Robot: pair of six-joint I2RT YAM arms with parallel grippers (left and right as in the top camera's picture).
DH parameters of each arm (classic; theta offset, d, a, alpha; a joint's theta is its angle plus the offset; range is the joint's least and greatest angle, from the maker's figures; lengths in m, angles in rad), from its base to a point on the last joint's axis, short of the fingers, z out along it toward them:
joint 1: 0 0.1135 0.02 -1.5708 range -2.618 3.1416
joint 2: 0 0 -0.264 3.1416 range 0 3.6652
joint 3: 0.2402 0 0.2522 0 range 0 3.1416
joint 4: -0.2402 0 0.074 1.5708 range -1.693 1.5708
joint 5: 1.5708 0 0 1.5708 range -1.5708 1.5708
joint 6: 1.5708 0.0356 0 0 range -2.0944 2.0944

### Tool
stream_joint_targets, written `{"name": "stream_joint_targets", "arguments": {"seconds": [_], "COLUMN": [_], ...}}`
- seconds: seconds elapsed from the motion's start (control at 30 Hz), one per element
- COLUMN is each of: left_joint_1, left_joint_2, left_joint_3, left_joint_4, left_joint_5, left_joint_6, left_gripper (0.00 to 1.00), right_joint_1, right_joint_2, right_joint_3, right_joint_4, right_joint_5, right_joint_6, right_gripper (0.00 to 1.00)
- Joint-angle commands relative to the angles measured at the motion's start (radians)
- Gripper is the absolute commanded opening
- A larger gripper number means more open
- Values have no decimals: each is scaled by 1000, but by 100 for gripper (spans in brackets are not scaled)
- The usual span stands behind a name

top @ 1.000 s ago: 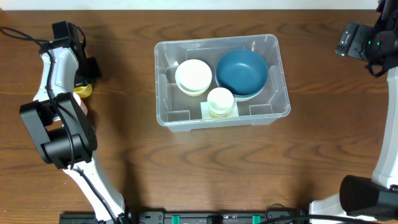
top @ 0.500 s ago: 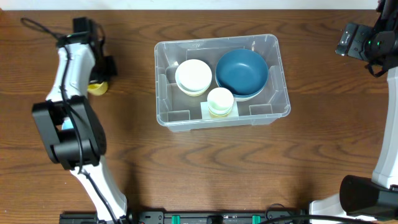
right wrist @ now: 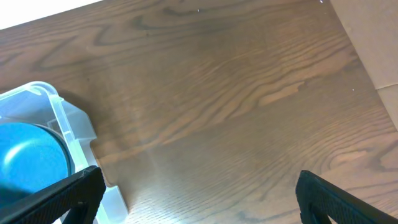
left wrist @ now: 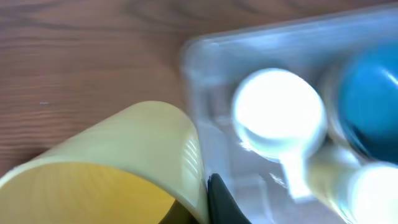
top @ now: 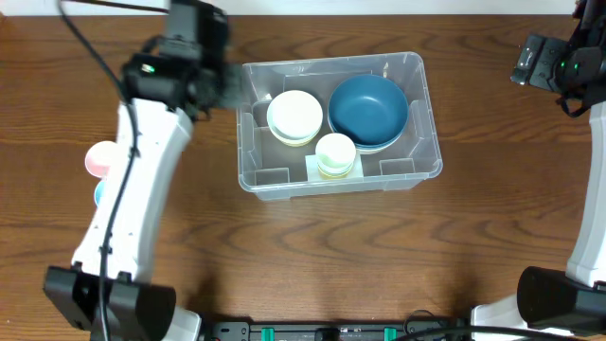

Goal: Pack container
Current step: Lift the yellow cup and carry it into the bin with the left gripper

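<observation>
Now a yellow cup point(left wrist: 112, 162) is held tight at its rim by the left gripper point(left wrist: 200, 208), just beside the container point(top: 431, 114), which is set on the table point(top: 303, 256). The right gripper point(right wrist: 199, 196) is opened wide, fingers apart.

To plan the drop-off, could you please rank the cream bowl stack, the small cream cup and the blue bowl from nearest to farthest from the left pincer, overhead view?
Left pincer, holding a yellow cup, by the container's left rim:
1. Cream bowl stack, left side.
2-3. Small cream cup, near-side middle, and blue bowl, right side: too close to call.
</observation>
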Motion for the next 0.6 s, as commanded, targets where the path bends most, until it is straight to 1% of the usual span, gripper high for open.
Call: {"name": "stream_joint_targets", "arguments": {"seconds": [0.0,0.1,0.23,0.37,0.57], "left_joint_1": [-102,-173,-229,-257,-282], "left_joint_2": [-9,3,19,40,71], "left_joint_3": [9,-15,-69,-115,-199], "left_joint_4": [-67,-113,-106,-101,-81], "left_joint_5": [34,34,34,34,35], "left_joint_6": [-6,-6,-8,-37,-41], "left_gripper": [6,6,6,6,6], "right_joint_1": [-2,-2,-2,-2,-2], "right_joint_2": [-1,-1,-1,-1,-1], "right_joint_3": [1,1,1,1,1], "right_joint_4": [-1,-1,-1,-1,-1], "right_joint_5": [7,7,7,6,7], "right_joint_6": [11,11,11,11,11], "right_gripper": [99,99,99,99,99]}}
